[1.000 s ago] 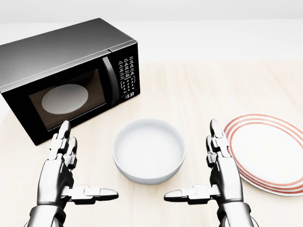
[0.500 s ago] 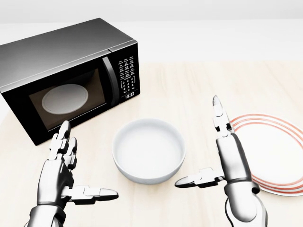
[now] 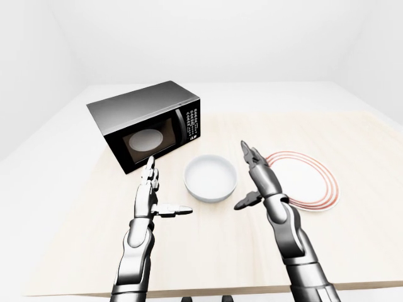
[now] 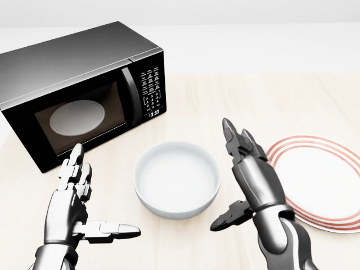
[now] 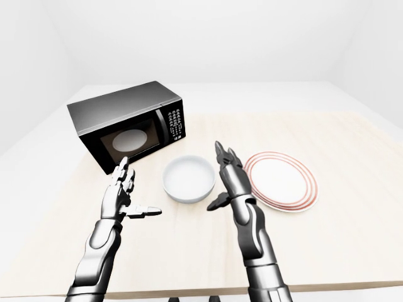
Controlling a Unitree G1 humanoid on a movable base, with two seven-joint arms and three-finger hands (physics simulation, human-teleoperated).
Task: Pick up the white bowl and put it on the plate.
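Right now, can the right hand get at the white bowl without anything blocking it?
Probably yes. The right hand is open beside the white bowl, not touching, with only bare table between. The plate lies on its other side.

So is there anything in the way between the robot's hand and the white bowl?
Nothing visible is. The right hand, open, sits just right of the white bowl in the head view, with only bare table between them. The plate is beyond it, also unblocked.
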